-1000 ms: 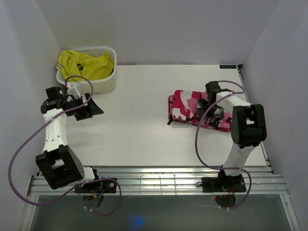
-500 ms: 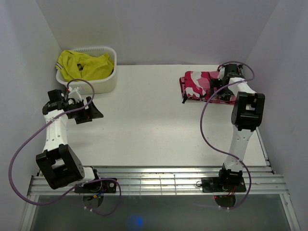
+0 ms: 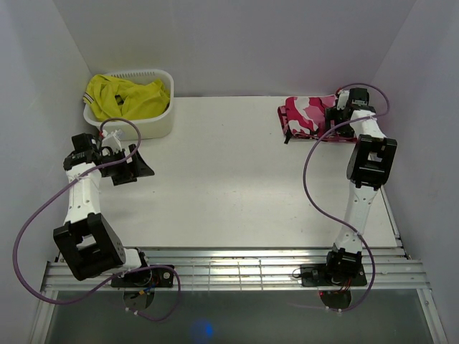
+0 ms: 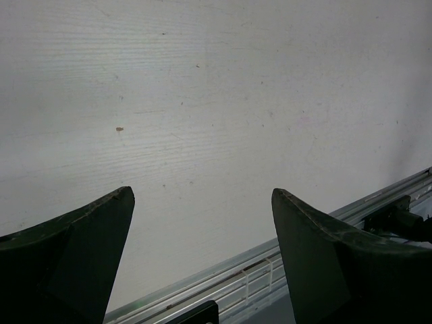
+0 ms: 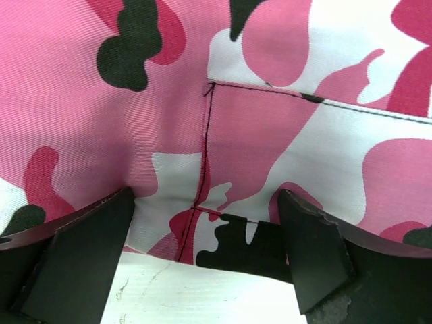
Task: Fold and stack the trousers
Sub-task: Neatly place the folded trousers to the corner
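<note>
Well, basket w/ yellow garment back-left, trousers back-right under right pincer.

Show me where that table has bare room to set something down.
The table's middle is bare, from the left hand across to the right edge and the near rail. Crowded: the far left corner, with the basket of yellow cloth, and the far right, where the right hand is over the trousers.

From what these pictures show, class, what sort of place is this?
Probably a robot test cell: plain white walls box in a white table, the left arm and right arm are bolted at its near edge, and folded trousers and a laundry basket serve as props.
</note>
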Robot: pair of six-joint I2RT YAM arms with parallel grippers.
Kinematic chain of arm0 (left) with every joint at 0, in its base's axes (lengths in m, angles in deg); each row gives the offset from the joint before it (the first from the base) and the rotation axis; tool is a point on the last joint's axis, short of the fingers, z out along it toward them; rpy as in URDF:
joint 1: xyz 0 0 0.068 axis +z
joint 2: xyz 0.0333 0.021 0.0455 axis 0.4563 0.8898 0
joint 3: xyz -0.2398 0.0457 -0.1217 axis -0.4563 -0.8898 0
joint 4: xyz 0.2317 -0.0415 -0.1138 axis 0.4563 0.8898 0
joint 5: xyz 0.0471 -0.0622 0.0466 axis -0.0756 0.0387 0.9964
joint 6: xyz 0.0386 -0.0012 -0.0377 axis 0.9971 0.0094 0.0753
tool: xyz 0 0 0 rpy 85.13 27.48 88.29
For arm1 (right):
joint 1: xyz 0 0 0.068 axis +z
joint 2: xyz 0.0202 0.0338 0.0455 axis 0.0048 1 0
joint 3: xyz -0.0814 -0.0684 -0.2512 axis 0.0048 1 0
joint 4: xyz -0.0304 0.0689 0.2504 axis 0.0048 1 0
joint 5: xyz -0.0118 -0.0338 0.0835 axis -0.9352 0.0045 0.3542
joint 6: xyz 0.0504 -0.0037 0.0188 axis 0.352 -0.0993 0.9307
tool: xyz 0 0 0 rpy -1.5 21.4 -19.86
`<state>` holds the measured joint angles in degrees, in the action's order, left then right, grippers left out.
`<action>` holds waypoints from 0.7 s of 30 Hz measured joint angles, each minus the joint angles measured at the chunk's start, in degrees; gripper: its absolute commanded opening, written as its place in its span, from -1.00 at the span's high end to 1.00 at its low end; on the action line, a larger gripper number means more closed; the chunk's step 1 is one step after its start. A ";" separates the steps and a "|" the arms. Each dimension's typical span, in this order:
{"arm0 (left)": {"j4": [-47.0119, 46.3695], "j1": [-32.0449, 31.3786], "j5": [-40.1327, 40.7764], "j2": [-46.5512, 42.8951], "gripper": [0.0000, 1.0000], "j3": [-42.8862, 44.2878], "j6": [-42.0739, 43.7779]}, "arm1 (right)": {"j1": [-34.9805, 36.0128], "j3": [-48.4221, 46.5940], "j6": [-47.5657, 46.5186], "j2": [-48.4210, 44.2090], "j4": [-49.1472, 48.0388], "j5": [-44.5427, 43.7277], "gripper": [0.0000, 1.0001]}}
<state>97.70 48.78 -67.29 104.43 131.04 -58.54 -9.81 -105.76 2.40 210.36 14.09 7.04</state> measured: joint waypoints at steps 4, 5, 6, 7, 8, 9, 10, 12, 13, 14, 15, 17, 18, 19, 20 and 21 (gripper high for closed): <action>0.11 0.00 0.04 0.22 -0.93 0.02 0.22 | 0.02 0.09 -1.62 -0.09 -0.28 1.09 -0.80; 0.17 0.00 0.04 0.22 -0.94 0.07 0.35 | 0.00 0.26 -2.14 -0.35 -0.44 1.38 -0.80; 0.37 0.00 0.04 0.24 -0.95 0.28 0.50 | -0.02 0.81 -2.71 -0.76 -0.61 1.64 -0.80; 0.52 0.00 0.02 0.28 -0.96 0.61 0.63 | -0.02 1.64 -3.32 -1.64 -0.81 1.88 -0.80; 0.59 0.00 -0.02 0.31 -0.96 1.11 0.81 | -0.04 2.69 -4.02 -2.73 -0.63 2.21 -0.80; 0.76 0.00 -0.11 0.35 -0.96 1.81 0.98 | -0.04 3.65 -4.44 -3.98 -0.15 2.67 -0.80; 0.87 0.00 -0.24 0.46 -0.96 2.73 1.25 | -0.07 4.94 -4.90 -6.08 0.70 3.30 -0.80; 1.20 0.00 -0.42 0.85 -0.96 5.03 1.84 | -0.09 6.58 -5.51 -10.19 2.56 4.31 -0.80; 1.53 0.00 -0.46 1.36 -0.96 6.75 2.25 | -0.09 7.15 -5.68 -12.94 3.37 4.96 -0.80; 1.55 0.00 -0.37 1.99 -0.96 8.72 2.86 | -0.09 7.45 -5.84 -15.91 4.13 5.46 -0.80; 1.60 0.00 -0.20 2.54 -0.96 10.32 3.34 | -0.09 7.74 -6.03 -19.19 4.66 5.88 -0.80; 1.42 -0.02 1.01 3.91 -0.96 14.01 4.55 | -0.07 9.16 -6.51 -27.50 4.85 6.34 -0.80; 1.25 0.00 1.66 4.37 -0.96 15.21 5.25 | -0.07 10.05 -6.69 -31.10 4.94 6.34 -0.80; 1.16 0.00 2.32 4.70 -0.96 15.89 5.92 | -0.09 11.61 -6.80 -36.15 4.85 6.19 -0.80; 1.07 0.00 2.97 4.83 -0.96 16.15 6.58 | -0.09 13.79 -7.02 -40.52 4.33 6.10 -0.80; 1.25 0.00 3.54 4.90 -0.96 16.15 7.19 | -0.09 16.20 -7.41 -45.29 4.92 6.27 -0.80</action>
<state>98.95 48.78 -63.75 109.33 147.20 -51.35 -9.90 -89.57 -5.01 165.07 19.00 13.31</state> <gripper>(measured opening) 0.979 0.904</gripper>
